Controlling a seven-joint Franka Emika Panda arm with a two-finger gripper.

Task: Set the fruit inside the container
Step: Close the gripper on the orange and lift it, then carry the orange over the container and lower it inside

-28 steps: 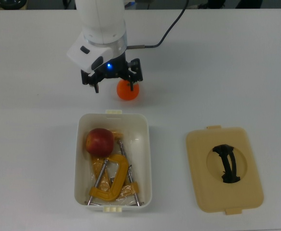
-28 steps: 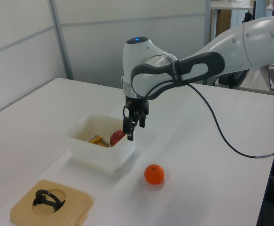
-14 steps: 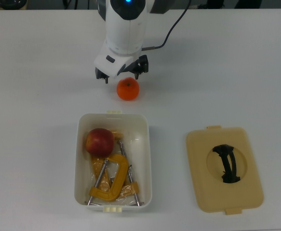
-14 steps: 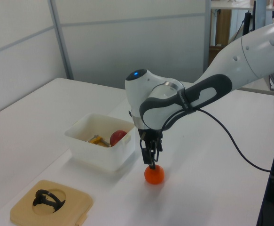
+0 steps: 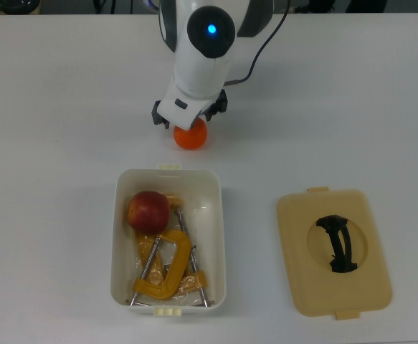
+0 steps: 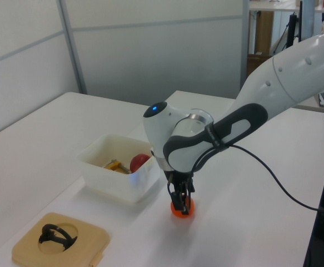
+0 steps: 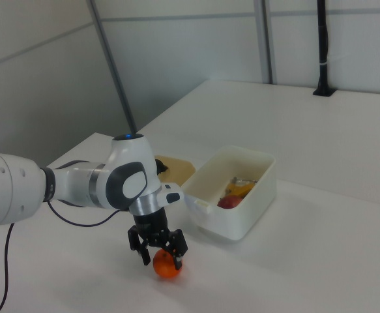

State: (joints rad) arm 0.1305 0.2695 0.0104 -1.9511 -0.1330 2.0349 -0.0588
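Note:
The bright orange point(image 5: 191, 136) sits on the white table just beyond the short end of the white tub point(image 5: 216, 236). My gripper point(image 7: 158, 255) is down over the orange point(image 7: 167, 266), open, with one finger on each side of it. In the top view the arm's wrist hides most of the gripper and the orange's far half. The dark red apple point(image 5: 148, 211) lies inside the tub at the end nearest the orange. In the left view the fingers point(image 6: 178, 199) reach down over the orange point(image 6: 182, 210) beside the tub point(image 6: 114, 181).
Yellow C-clamps point(image 5: 167, 276) lie in the tub with the apple. A flat tan lid with a black handle point(image 5: 334, 251) rests on the table at the top view's right of the tub. A black cable point(image 5: 255, 44) trails from the arm.
The arm has swung over the orange and lowered, so the open fingers now straddle it. The orange, apple, tub and lid have not moved.

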